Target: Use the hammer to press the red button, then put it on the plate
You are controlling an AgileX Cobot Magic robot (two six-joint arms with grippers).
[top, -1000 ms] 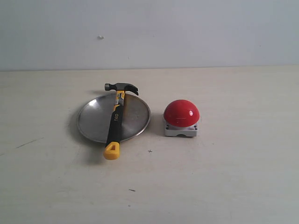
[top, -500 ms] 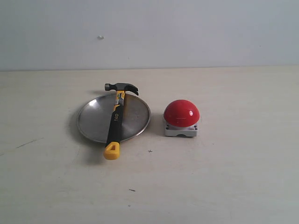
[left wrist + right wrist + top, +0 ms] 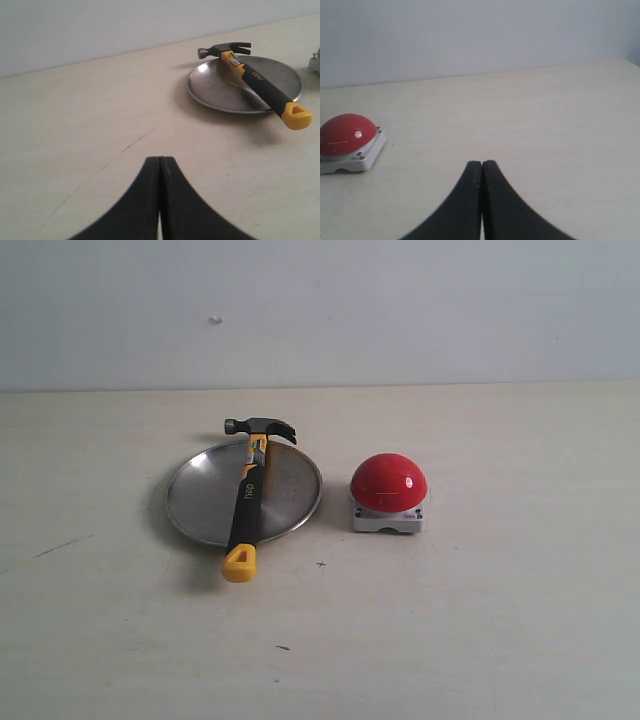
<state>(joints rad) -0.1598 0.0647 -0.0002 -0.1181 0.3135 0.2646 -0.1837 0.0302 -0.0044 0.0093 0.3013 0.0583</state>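
Observation:
The hammer lies across the silver plate, its dark head past the far rim and its yellow end overhanging the near rim. The left wrist view shows the same hammer on the plate. The red button sits on its grey base just right of the plate and also shows in the right wrist view as the red button. My left gripper is shut and empty, well short of the plate. My right gripper is shut and empty, away from the button. Neither gripper shows in the exterior view.
Everything rests on a pale wooden table with a white wall behind it. A few dark scratches mark the table between the left gripper and the plate.

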